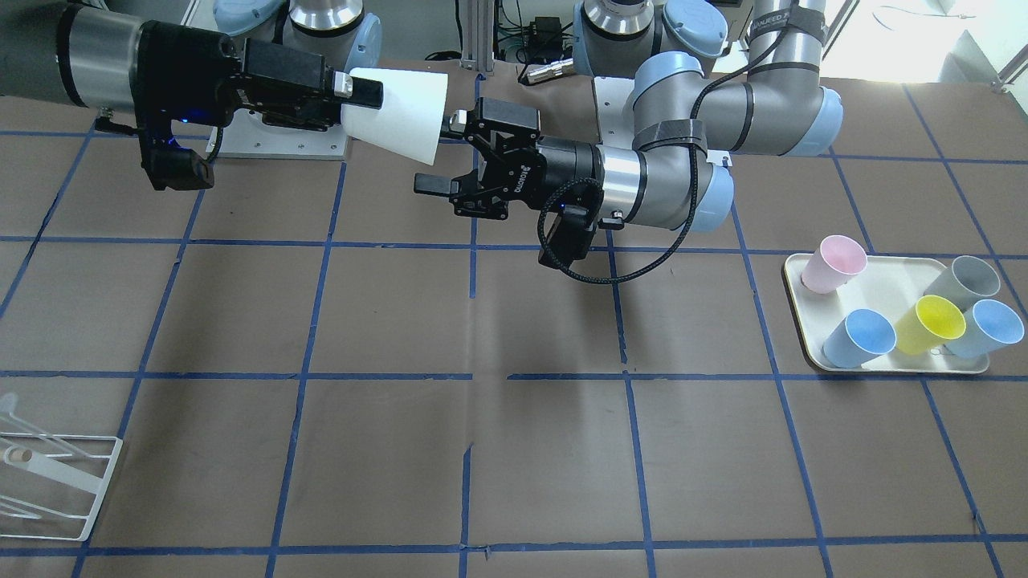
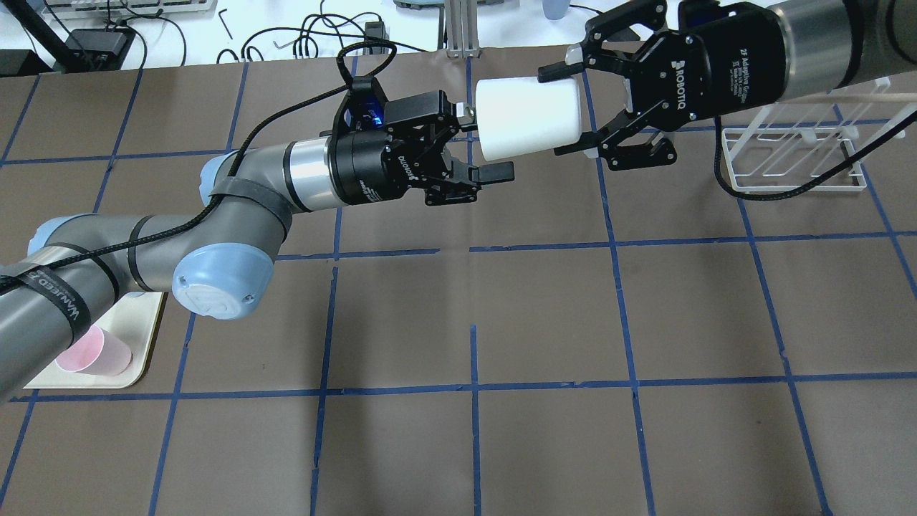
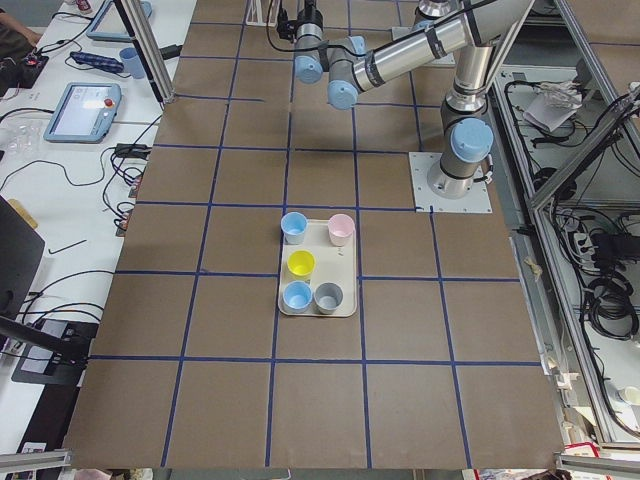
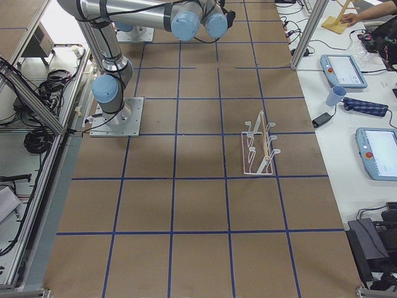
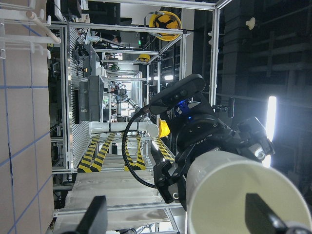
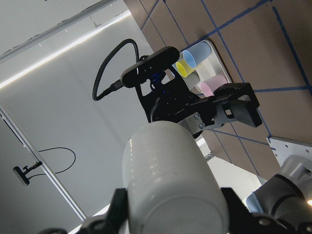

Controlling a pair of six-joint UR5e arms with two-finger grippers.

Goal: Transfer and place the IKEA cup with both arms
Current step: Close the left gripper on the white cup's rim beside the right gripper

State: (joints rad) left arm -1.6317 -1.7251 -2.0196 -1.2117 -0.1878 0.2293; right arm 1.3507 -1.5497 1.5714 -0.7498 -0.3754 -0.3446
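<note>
Two sets of fingers are flanking one cup [image 2: 526, 118], which is lying on its side in the air above the worktop [image 1: 514, 449], mouth toward the robot's left, between tray [image 1: 883, 277] and rack [image 4: 260, 149].

The right fingers [image 1: 365, 94] are pressing on opposite sides of the wall near the base and are carrying the cup. The left fingers [image 2: 494, 172] are standing wide apart and gripping nothing. One is sitting just at the rim, touching or not I cannot tell, and the other is hanging clear of the wall.

**Handling, as judged:** the cup is looking like thin, light, smooth plastic. It is probably stiffest at base and rim and liable to flex or slip mid-wall. A modest squeeze near the base, or across the rim, is seeming safest.

**Views:**
- The overhead view is showing both spreads at once.
- The front-facing view is hiding one right finger behind the cup, yet it is showing five cups [image 1: 930, 323] on the tray. The overhead view is showing only the pink cup [image 2: 97, 355] beneath the left arm [image 2: 251, 186].
- The left wrist camera is looking at the open mouth.
- The right wrist camera is looking along the clamped wall.
- Both side views are cropping the meeting point at their top edges.
</note>
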